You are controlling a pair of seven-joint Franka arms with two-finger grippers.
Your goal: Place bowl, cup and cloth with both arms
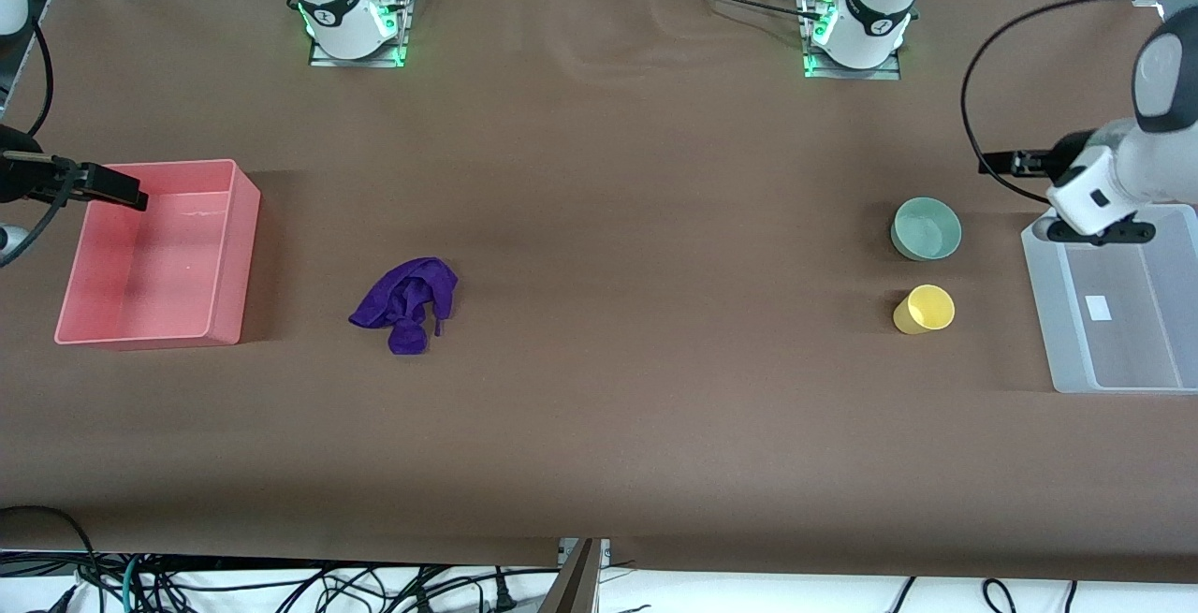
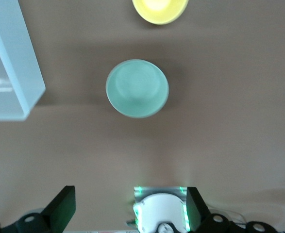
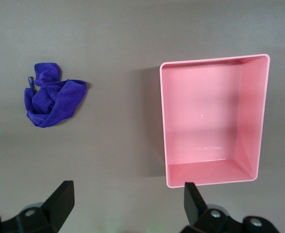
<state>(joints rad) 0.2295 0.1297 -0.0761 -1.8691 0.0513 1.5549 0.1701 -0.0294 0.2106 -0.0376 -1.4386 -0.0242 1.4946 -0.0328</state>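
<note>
Readable text: none can be made out.
Clear bin [image 1: 1070,332]: a small white label [image 1: 1099,308] is carried on its floor, but it is shown blank.

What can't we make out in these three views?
- Yellow cup: cut off by the left wrist view's edge; whole only in the front view.
- Clear bin: cropped by the front view's edge, and only a corner shows in the left wrist view.
- Left gripper and right gripper: fingers spread open, partly cut off by each wrist view's edge.
- Right arm over the pink bin: mostly outside the front view.
</note>
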